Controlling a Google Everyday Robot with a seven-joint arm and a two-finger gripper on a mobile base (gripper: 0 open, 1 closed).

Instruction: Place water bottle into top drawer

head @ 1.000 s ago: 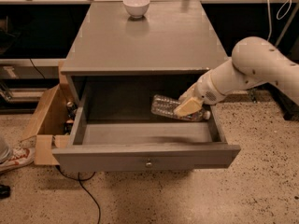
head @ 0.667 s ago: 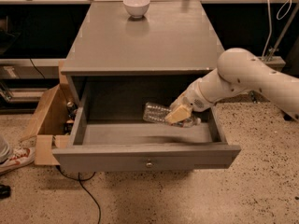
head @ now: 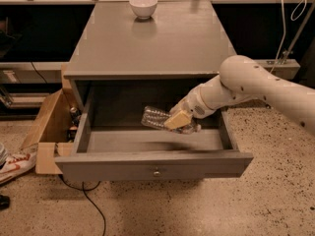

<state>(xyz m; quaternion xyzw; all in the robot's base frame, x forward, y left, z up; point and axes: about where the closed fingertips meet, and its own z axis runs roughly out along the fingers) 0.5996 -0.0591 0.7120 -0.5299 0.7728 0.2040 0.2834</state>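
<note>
The top drawer [head: 152, 164] of the grey cabinet is pulled wide open, with a small round metal knob on its front panel. My gripper [head: 178, 120] reaches into it from the right on a white arm and is opening around the water bottle [head: 156, 118]. The clear ribbed bottle lies nearly flat, tilted, pointing left, just above the drawer floor near the middle back. Part of it is hidden by my tan fingers [head: 177, 119].
A white bowl [head: 143, 6] stands at the back of the cabinet top [head: 147, 43]. An open cardboard box [head: 47, 132] sits on the floor left of the cabinet, with a shoe [head: 12, 163] beside it. A black cable [head: 91, 203] runs under the drawer front.
My gripper has carried the water bottle leftward and deeper into the open drawer, from its right side toward the middle. The drawer has not moved.
</note>
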